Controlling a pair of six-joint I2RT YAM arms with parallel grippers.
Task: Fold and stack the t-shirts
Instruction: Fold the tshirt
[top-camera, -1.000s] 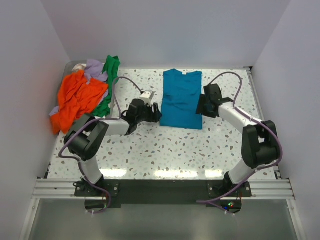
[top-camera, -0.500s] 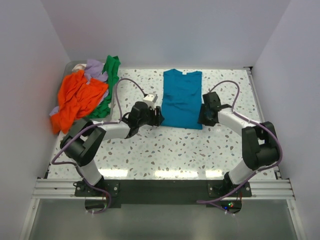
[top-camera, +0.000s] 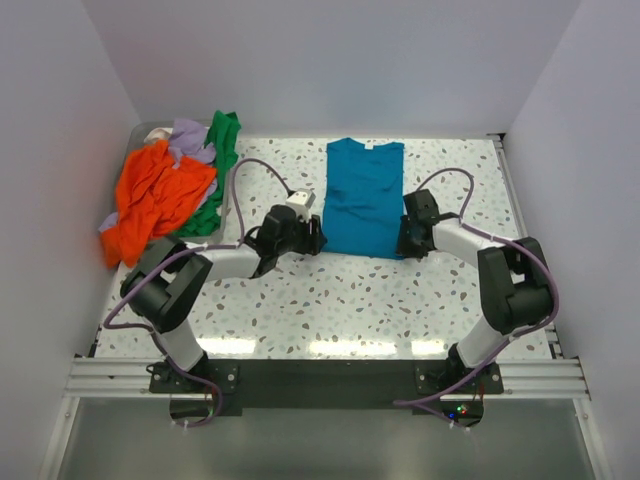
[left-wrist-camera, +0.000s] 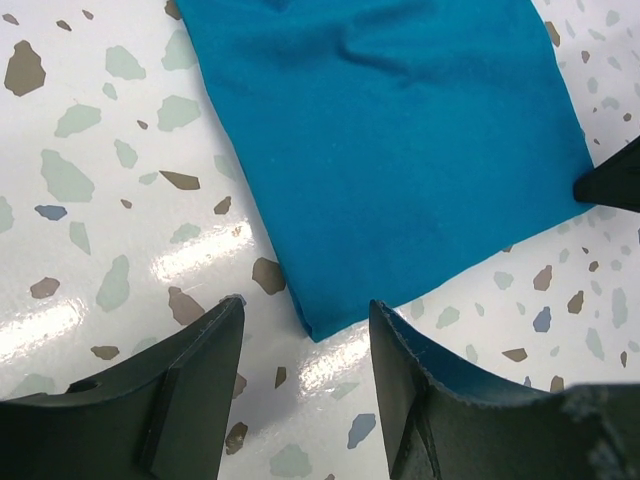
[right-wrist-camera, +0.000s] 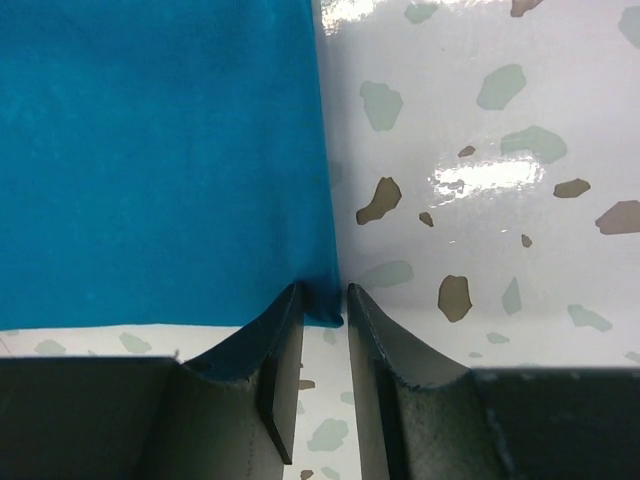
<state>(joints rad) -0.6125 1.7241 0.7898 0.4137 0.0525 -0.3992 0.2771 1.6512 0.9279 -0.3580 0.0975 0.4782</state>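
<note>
**Teal shirt flat, a tool at each near corner**

We note the teal t-shirt (top-camera: 364, 197) lying flat on the worktop (top-camera: 350, 300), at the middle toward the far side. It is folded to a long rectangle with the collar toward the far wall.

The left tool (left-wrist-camera: 306, 310) sits low at the shirt's near left corner. Its fingers are spread wide, with the corner point lying in the gap, touching neither finger.

The right tool (right-wrist-camera: 320, 290) is at the near right corner. Its jaws are narrowed to a slit around the corner tip; we cannot tell whether they bite the cloth.

Well apart, at the far left, the orange shirt (top-camera: 155, 195), green shirt (top-camera: 218, 150) and lavender shirt (top-camera: 185, 135) lie heaped together.
</note>
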